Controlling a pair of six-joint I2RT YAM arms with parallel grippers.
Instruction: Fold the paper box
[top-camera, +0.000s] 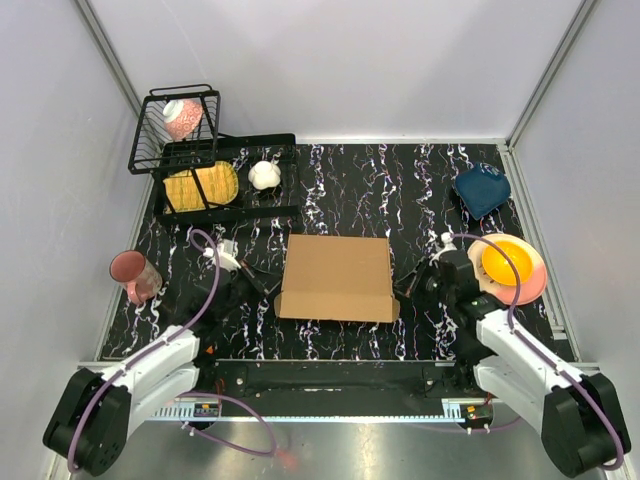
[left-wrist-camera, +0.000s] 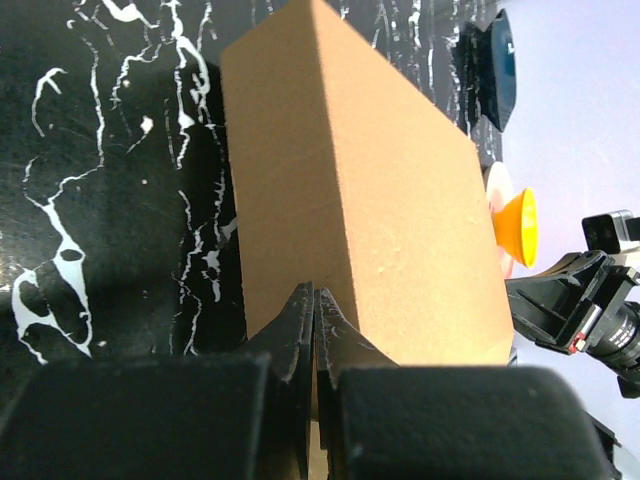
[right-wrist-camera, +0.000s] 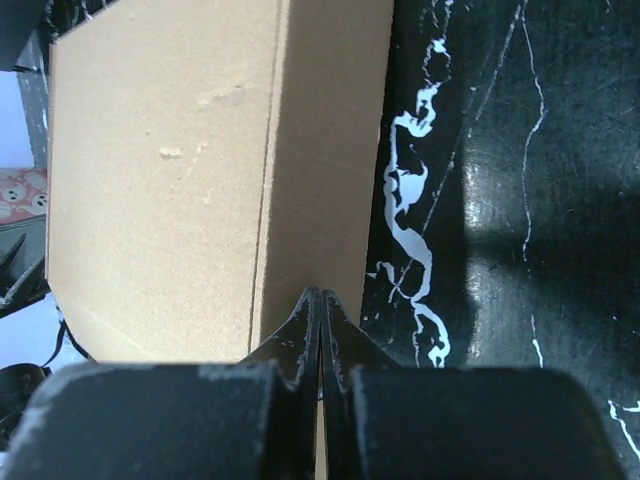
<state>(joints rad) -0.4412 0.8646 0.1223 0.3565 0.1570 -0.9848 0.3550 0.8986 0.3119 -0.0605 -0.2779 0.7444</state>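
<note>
The paper box (top-camera: 337, 277) sat closed at the middle of the counter (top-camera: 420, 190), its brown faces plain and unprinted. Left of the box, the left gripper (left-wrist-camera: 315, 295) had its fingers pressed together, tips at the box's side wall. Right of the box, the right gripper (right-wrist-camera: 320, 297) was likewise closed against the opposite wall. An orange bowl (top-camera: 507, 262) lay further right of the box.

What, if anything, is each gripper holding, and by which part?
Cannot be told: left gripper and right gripper are shut with tips at opposite side edges of the paper box; no pinch shows.
</note>
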